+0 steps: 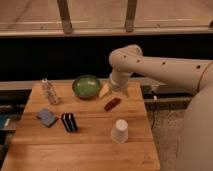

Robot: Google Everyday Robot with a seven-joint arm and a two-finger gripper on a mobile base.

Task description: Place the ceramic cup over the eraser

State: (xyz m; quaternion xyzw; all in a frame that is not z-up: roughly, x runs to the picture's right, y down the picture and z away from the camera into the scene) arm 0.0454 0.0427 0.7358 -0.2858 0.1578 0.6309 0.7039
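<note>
Though spread, tool [116, 92] beside green bowl [85, 86].

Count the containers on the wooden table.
3: clear plastic bottle far left, round green bowl far middle, small white ceramic cup near right. The gripper hovers right of the bowl. None seem hidden.

Table [85, 152] showing warm honey-brown wood grain. Ceramic cup [120, 131] reading plain white. Eraser [69, 122] showing black with white vertical stripes. Bowl [86, 86] glowing green. Pad [47, 117] looking blue-grey. Oblong thing [112, 104] showing reddish-brown. Bottle [49, 92] looking clear. Arm [165, 67] reading cream-white. Gripper [120, 91] wearing same pale tone, hanging over table's back part, just beside bowl.
</note>
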